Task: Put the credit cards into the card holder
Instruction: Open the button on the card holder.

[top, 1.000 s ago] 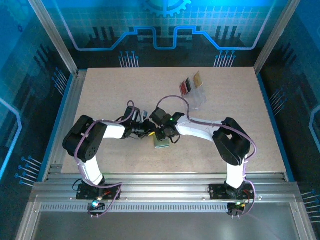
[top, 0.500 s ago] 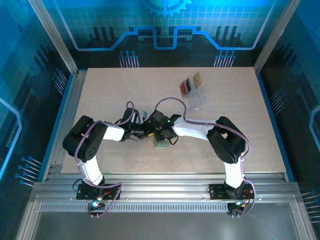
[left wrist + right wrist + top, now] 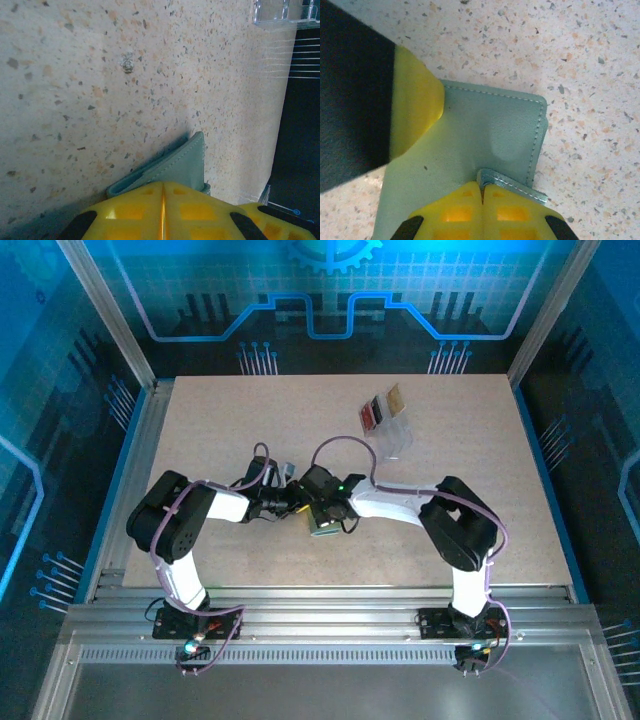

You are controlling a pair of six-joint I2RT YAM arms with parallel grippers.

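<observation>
The grey-green card holder (image 3: 322,529) lies on the table between both arms. In the right wrist view my right gripper (image 3: 482,187) is shut on a small stitched flap at the near edge of the card holder (image 3: 495,130). A yellow finger (image 3: 415,107) of the left gripper rests at its left edge. In the left wrist view my left gripper (image 3: 162,186) is shut on the edge of the card holder (image 3: 175,165), which sticks out past the fingertips. The credit cards (image 3: 380,407), red, dark and tan, stand at the far side of the table.
A clear plastic stand (image 3: 395,435) holds the cards, and its corner (image 3: 285,12) shows in the left wrist view. Metal rails run along the table's left edge (image 3: 130,470) and its near edge (image 3: 330,600).
My right gripper's jaws have closed onto the card holder's flap. The right arm has drawn slightly toward the left arm. The left gripper has stayed in place.
</observation>
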